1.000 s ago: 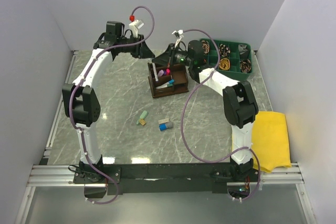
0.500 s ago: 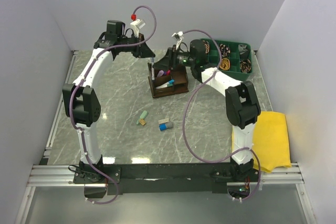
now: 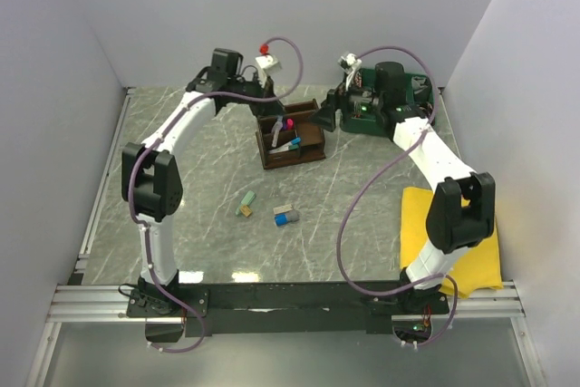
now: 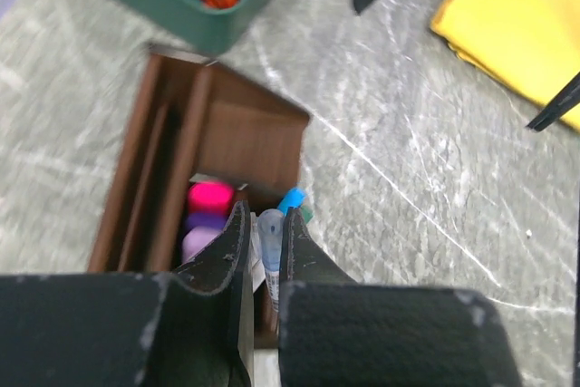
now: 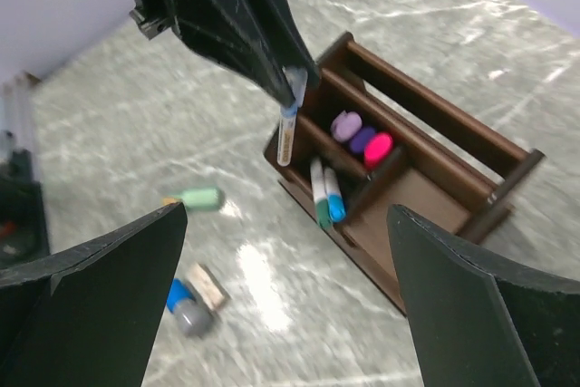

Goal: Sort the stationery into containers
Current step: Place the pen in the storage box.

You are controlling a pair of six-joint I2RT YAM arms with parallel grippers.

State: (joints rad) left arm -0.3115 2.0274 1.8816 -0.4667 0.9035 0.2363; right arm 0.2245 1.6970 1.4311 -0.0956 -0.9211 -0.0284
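Your left hand [image 4: 263, 224] is clamped on a thin pale translucent pen [image 5: 286, 133], holding it upright above the dark brown wooden organiser [image 3: 311, 140], apparently to drop it in. Your right hand [image 3: 323, 117] sits spread apart and empty just right of it.

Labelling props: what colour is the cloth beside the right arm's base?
Yellow cloth, clearest in the top external view.

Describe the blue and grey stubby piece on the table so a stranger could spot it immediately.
Find the dark brown wooden organiser mid-table. Nearer the robot lie loose pieces: a green piece and, to its right, a tan piece beside the blue-grey piece. Only it is blue at one end, grey at the other.
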